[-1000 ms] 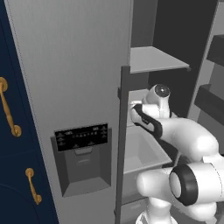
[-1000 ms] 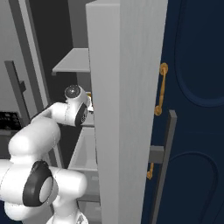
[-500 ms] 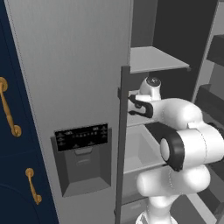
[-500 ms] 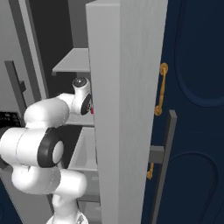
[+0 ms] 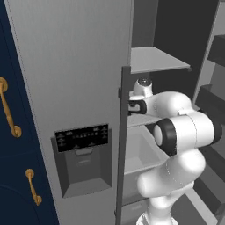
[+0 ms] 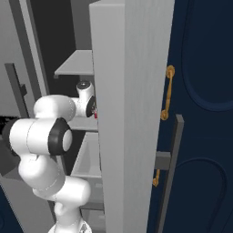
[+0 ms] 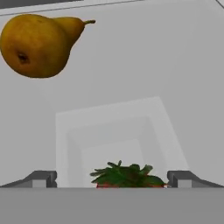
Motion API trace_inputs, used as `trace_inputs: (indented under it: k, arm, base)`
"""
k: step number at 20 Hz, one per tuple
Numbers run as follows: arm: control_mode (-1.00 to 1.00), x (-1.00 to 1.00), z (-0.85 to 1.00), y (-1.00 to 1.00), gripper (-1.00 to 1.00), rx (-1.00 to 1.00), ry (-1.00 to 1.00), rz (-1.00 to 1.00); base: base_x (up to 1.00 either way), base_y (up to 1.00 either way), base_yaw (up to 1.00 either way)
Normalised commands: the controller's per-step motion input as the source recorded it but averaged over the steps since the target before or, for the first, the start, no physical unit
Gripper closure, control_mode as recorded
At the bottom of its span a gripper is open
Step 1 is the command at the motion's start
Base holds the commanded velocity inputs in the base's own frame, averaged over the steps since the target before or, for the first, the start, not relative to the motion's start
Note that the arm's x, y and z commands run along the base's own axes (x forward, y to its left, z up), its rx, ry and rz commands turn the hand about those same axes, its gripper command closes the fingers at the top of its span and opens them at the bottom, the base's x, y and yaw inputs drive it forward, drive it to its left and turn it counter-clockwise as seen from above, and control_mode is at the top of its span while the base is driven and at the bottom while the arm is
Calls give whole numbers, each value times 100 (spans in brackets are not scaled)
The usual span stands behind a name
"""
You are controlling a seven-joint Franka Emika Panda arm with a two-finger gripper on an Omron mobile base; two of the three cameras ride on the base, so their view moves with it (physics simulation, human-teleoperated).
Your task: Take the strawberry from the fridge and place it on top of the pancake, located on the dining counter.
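One fridge (image 5: pixel 70 66) door stands open, and I have the arm reaching inside. To the left of the strawberry (image 7: pixel 127 177) in the hand view lies a pear (image 7: pixel 37 43), well apart on the same pale shelf (image 7: pixel 175 78). The strawberry sits between the fingertips (image 7: pixel 41 179) of the hand (image 7: pixel 114 179), its leafy top showing. Whether the fingers press it I cannot tell; they stand apart at either side. I judge the task early: the fruit is reached, not yet carried out; the pancake and the dining tabletop remain ahead.
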Motion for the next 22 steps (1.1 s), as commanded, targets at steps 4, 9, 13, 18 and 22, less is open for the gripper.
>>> trace_inputs:
  k: [4, 9, 13, 18, 22]
  arm:
    - [-100, 3, -29, -7, -100, 0, 0, 0]
    - [-100, 0, -20, -6, 100, 0, 0, 0]
    - [-100, -16, -6, -32, 100, 2, 0, 0]
    - [-100, -87, 3, -15, 100, 1, 0, -3]
    - [-100, -100, 26, 0, 100, 4, 0, -4]
  base:
    - [0, 0, 0]
    - [0, 0, 0]
    - [0, 0, 0]
    - [0, 0, 0]
    - [0, 0, 0]
